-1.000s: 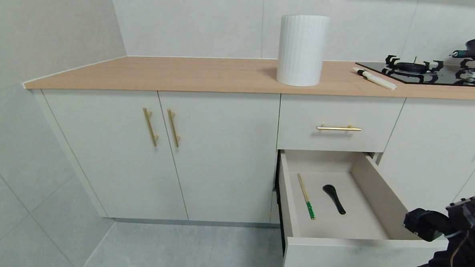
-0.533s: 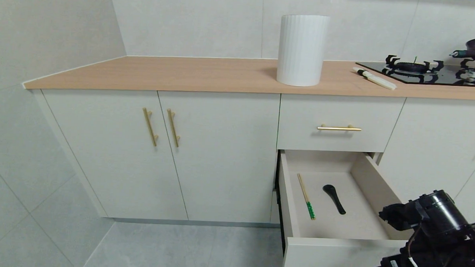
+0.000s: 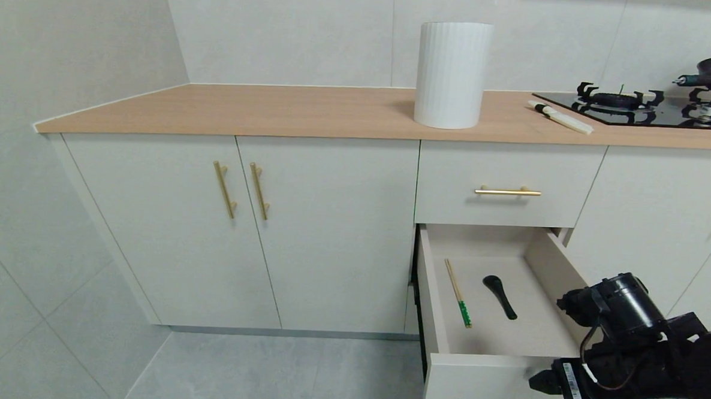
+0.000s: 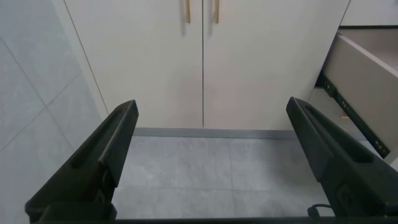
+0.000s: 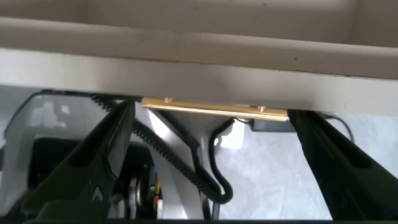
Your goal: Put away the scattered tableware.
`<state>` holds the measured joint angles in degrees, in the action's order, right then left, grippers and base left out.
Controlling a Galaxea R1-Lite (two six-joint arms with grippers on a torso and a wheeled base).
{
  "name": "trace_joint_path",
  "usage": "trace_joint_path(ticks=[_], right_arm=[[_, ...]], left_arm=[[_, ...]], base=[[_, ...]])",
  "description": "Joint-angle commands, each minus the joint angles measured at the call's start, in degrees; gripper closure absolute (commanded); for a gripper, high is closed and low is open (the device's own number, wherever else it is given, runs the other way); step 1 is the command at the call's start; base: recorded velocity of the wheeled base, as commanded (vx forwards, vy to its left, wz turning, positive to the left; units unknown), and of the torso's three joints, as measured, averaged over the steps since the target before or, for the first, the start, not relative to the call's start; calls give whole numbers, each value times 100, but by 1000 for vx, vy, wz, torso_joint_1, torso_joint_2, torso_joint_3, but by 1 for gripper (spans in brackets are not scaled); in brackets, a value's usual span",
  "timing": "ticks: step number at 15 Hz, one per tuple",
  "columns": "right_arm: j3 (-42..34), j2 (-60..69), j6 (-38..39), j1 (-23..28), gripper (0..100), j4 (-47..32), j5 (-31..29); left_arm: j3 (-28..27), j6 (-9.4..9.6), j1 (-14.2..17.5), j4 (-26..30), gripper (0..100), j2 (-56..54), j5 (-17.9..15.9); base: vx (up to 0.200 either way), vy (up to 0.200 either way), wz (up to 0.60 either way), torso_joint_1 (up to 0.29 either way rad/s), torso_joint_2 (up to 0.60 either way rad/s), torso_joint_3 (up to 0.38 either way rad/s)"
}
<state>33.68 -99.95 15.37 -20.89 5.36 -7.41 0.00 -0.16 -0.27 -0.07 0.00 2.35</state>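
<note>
- The chopsticks (image 3: 458, 294) and the black spoon (image 3: 500, 297) lie side by side, not touching, on the floor of the open lower drawer (image 3: 559, 274). I judge them already stowed.
- My right tool (image 5: 210, 115) sits low at the drawer front, spread wide and empty, with the gold handle (image 5: 214, 110) showing between its fingers. I read that as lining up to close the drawer.
- My left tool (image 4: 210, 106) hangs spread and empty, facing the cabinet doors (image 4: 202, 56), well apart from the work.
- On the desk (image 3: 275, 109), near the hob (image 3: 641, 110), lies a pale utensil (image 3: 560, 117), possibly a knife, not yet put away.
</note>
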Motion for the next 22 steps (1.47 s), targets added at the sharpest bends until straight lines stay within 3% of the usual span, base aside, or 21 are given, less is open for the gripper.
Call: trace_joint_path(ticks=[1, 9, 22], right_arm=[[86, -156, 10, -2, 0, 158, -6], [323, -807, 36, 68, 0, 1327, -270], [2723, -2758, -157, 718, 0, 1749, -278]], left_arm=[[0, -2, 0, -1, 0, 0, 2], [0, -2, 0, -1, 0, 0, 2], [0, -2, 0, -1, 0, 0, 2]], base=[[0, 0, 0, 0, 0, 0], [0, 0, 0, 0, 0, 0], [0, 0, 0, 0, 0, 0]])
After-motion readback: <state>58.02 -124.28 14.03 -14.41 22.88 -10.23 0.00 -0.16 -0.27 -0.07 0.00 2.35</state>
